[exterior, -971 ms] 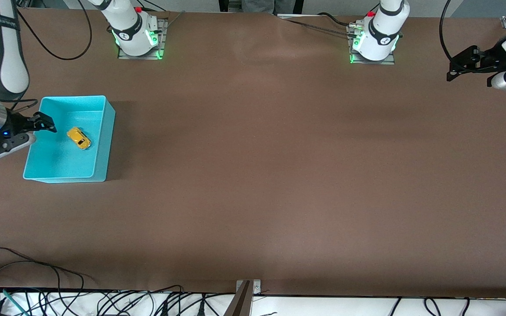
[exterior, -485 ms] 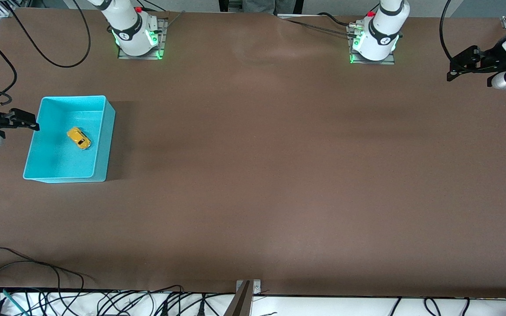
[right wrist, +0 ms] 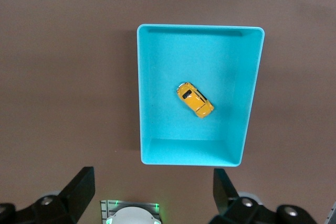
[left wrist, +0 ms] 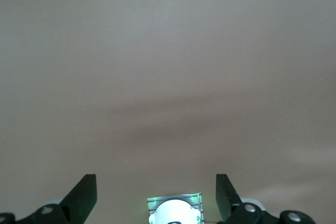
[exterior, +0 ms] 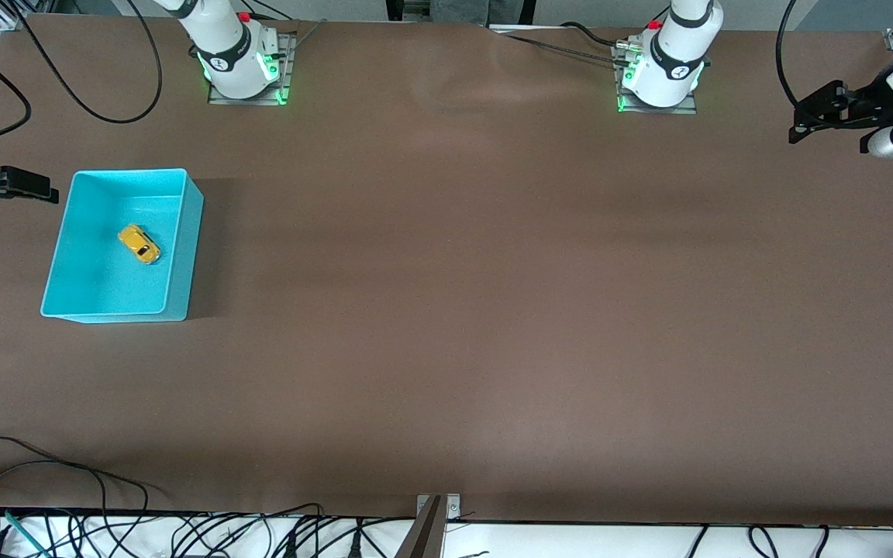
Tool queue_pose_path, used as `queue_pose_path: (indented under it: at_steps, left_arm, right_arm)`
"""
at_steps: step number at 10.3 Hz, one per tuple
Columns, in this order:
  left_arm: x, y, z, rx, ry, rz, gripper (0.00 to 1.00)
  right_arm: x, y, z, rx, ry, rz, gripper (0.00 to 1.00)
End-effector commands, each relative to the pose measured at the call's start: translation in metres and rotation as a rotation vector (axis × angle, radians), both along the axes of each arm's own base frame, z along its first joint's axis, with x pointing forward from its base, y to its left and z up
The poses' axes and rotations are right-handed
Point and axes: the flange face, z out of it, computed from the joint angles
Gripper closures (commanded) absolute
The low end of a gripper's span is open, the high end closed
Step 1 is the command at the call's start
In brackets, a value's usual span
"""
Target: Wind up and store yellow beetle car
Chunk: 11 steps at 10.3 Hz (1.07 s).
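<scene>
The yellow beetle car (exterior: 139, 243) lies on the floor of the turquoise bin (exterior: 129, 171), slanted to its walls. From above, the right wrist view shows that car (right wrist: 195, 99) near the middle of the bin (right wrist: 139, 93). My right gripper (exterior: 42, 190) hangs open and empty outside the bin, over the table at the right arm's end. In its own view the right gripper (right wrist: 152, 184) has nothing between its fingers. My left gripper (exterior: 801, 120) waits open over the table at the left arm's end. In its wrist view the left gripper (left wrist: 154, 192) is over bare table.
The two arm bases (exterior: 241, 62) (exterior: 660, 74) stand with green lights along the table's edge farthest from the front camera. Loose cables (exterior: 67, 480) lie at the table's edge nearest that camera. A metal bracket (exterior: 435, 515) sits at the middle of that edge.
My right gripper has drawn back from over the bin's edge to outside the bin, toward the right arm's end of the table. The car lies still in the bin. The left arm has not moved.
</scene>
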Motion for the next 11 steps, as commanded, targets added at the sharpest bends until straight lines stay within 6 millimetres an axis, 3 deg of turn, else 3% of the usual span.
queue_pose_path:
  at_steps: [1,2,4,7,11]
  left_arm:
    - [0.003,-0.002,0.007,-0.005,0.003,0.007,0.0]
    - [0.001,0.0,0.008,-0.013,0.001,0.018,0.0]
    - [-0.002,0.001,0.008,-0.017,0.003,0.022,0.0]
    - [-0.008,0.003,0.006,-0.023,0.004,0.036,0.0]
    - [-0.01,0.002,0.004,-0.024,-0.01,0.036,0.0]
  right_arm:
    - [-0.007,0.01,0.015,0.013,-0.007,-0.001,0.0]
    - [-0.014,0.009,0.02,0.011,-0.012,-0.012,0.0]
    - [-0.025,0.029,0.022,-0.046,-0.026,-0.035,0.0]
    - [-0.04,0.019,0.01,-0.036,-0.089,-0.05,0.0]
    - [-0.03,0.019,0.007,-0.046,-0.099,-0.05,0.0]
